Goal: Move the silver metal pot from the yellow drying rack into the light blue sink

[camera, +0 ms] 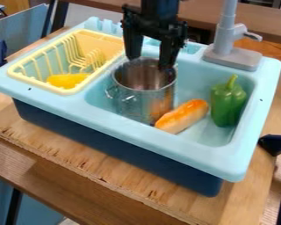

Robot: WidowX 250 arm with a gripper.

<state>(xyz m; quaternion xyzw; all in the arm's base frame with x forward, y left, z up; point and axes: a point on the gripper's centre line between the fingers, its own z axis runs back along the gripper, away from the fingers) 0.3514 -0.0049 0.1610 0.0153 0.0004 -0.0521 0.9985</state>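
Observation:
The black gripper [149,63] hangs over the sink with its fingers spread apart, at the mouth of a metal pot [144,94]. One finger is by the pot's back left rim and the other by its right rim; nothing is seen between them. The pot stands upright in the left part of the basin. An orange-brown bread roll [182,116] lies just right of the pot. Farther right, a green pepper [227,102] stands with its stem up. A yellow item [68,80] lies in the yellow dish rack [73,92] at the left.
A light blue toy sink [257,127] surrounds the basin and sits on a wooden table [107,173]. The grey faucet [232,55] rises behind the basin, right of the gripper. Dark blue clamp-like parts [274,145] are at the right edge.

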